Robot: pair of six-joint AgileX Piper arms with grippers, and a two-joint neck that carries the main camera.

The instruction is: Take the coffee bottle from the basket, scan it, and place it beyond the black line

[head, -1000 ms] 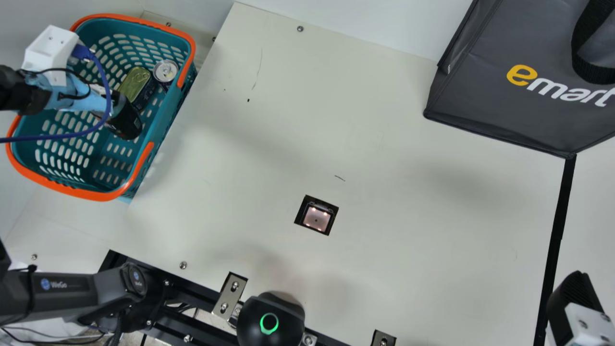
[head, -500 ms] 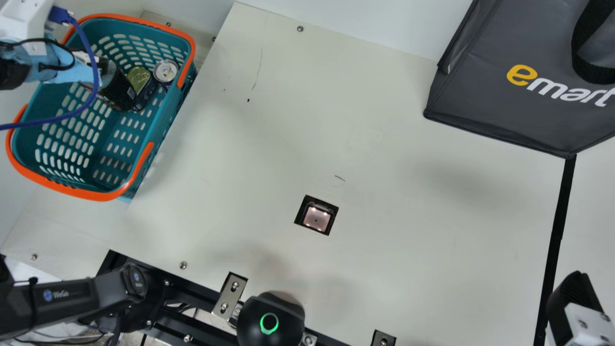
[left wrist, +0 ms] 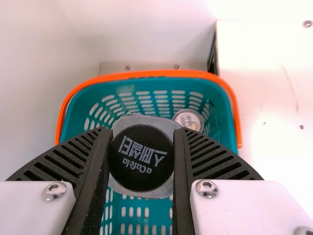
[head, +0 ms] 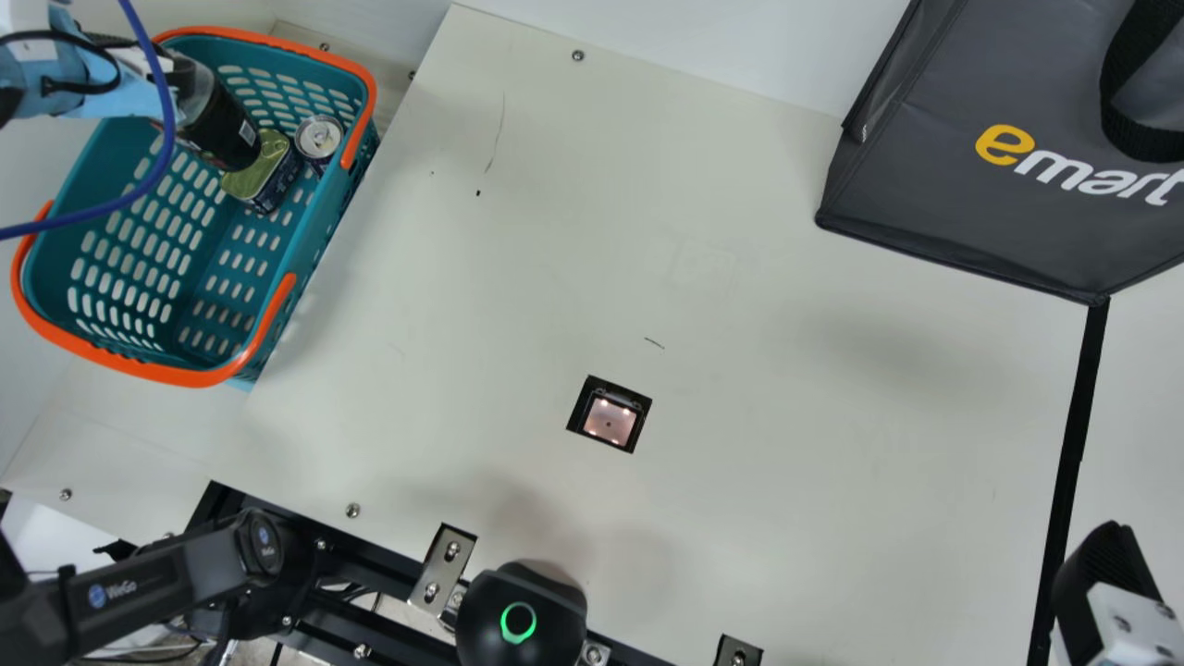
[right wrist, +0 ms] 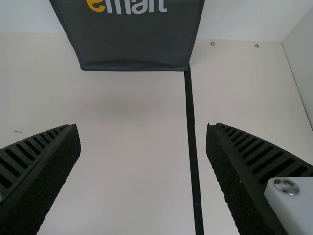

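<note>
Left of the scanner lies the basket with 2 cans inside; right, the line before the bag.

Basket: teal, orange rim, rows of slots. Coffee bottle: black, pale lettering on black cap. Tin: yellow-green top. Cable: blue. Bag: dark grey, yellow and white lettering. Black line on cream surface.

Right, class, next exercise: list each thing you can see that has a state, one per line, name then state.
Bottle: capped, gripped
Left pincer: closed on bottle
Right pincer: open, empty
Basket: handles folded down
Can: upright
Scanner: lit
Bag: standing
</note>
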